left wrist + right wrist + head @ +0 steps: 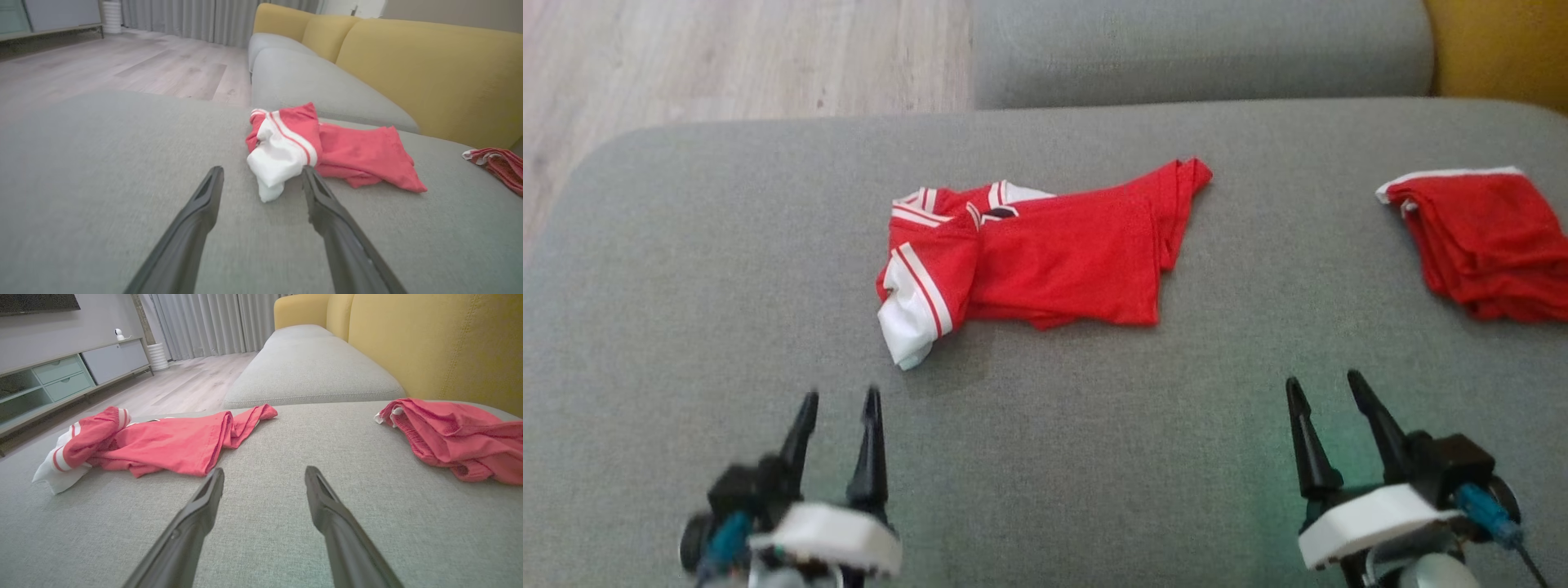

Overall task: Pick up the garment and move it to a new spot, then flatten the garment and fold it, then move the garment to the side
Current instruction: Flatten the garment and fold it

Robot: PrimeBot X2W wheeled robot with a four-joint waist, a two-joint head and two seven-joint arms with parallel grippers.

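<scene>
no readable text, labels or numbers

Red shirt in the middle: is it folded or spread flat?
Folded, loosely. The red shirt lies doubled in layers on the grey cushion, one white-cuffed sleeve flopping out.

Grey seat cushion (727,310): lying bare along its whole near strip, leaving open passage between the left gripper (841,394) and the right gripper (1322,378). Red shirt (1062,261): occupying the cushion's middle, its near-left corner sitting just ahead of the left gripper. Second red garment (1486,245): taking up the far right, with a bare lane running between the two cloths. Yellow backrest (1503,49): closing off the far right corner. Second grey cushion (1201,49): adjoining along the far edge. Wooden floor (727,57): lying open past the far left edge.
</scene>
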